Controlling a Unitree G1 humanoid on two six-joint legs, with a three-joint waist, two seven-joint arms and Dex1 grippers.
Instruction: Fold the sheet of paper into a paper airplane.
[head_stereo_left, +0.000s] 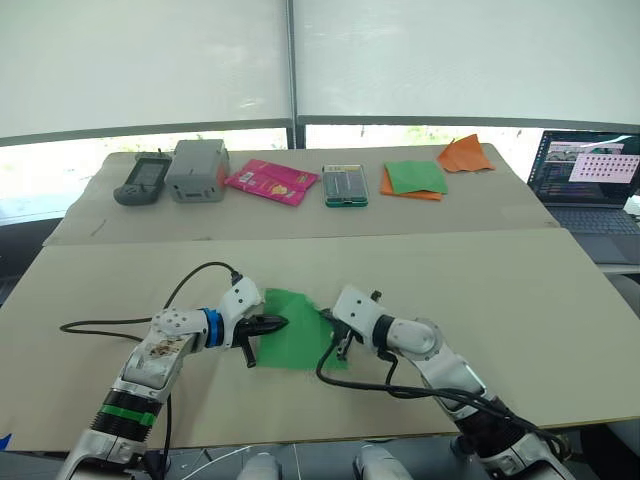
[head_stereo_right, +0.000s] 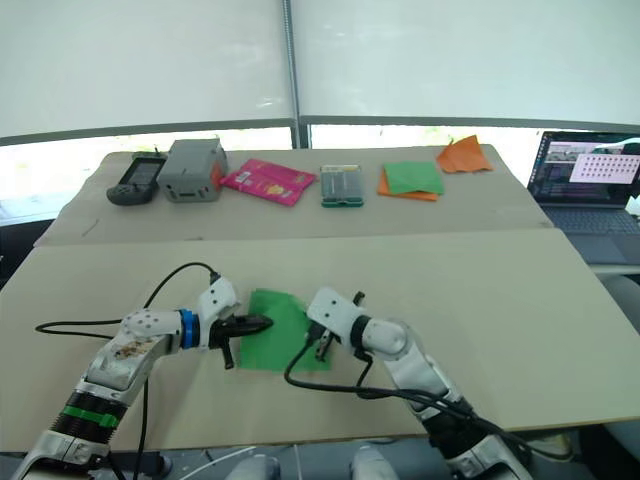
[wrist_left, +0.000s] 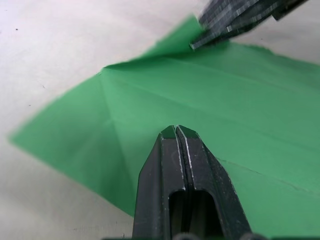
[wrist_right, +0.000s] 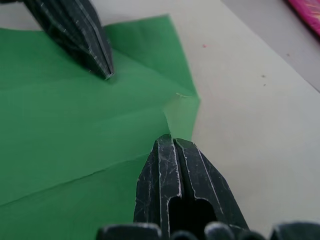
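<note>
The creased green sheet of paper (head_stereo_left: 293, 341) lies flat on the table (head_stereo_left: 520, 300) between my grippers. My left gripper (head_stereo_left: 281, 323) and right gripper (head_stereo_left: 343, 347), both closed and empty, press its opposite edges.

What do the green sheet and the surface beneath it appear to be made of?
The sheet of paper: thin matte paper, going by its sharp crease lines and a corner that lifts. The table: matte beige board, possibly cardboard or laminate; its flat, dull, faintly speckled face leaves that open.
</note>
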